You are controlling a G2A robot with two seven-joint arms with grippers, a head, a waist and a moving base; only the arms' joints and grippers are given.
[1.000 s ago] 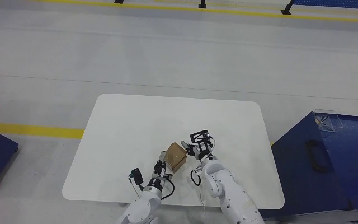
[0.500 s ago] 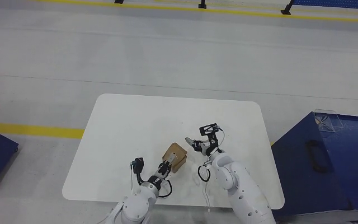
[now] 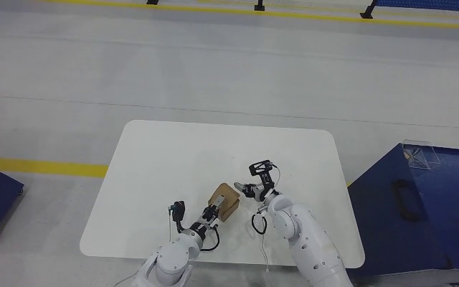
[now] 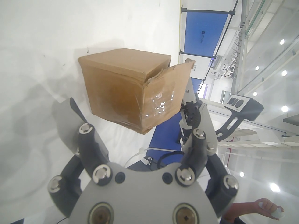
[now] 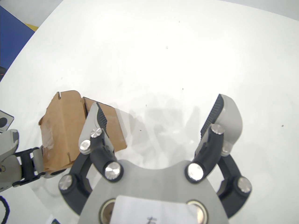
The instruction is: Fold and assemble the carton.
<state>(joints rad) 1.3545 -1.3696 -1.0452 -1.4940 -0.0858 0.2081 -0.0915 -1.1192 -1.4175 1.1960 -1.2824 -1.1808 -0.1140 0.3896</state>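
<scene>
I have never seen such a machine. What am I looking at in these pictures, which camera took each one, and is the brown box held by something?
This is a robot with two arms at a white table. The wide picture comes from a camera above the arms, looking down. The other two come from small cameras on the wrists; each shows its own end effector, the two-fingered grasping part, from close behind. On the table lies one brown carton, partly folded, one flap sticking out. The left end effector is open at the carton's near corner; whether it touches, I cannot tell. The right end effector is open and empty beside the carton. Nothing looks gripped.
</scene>
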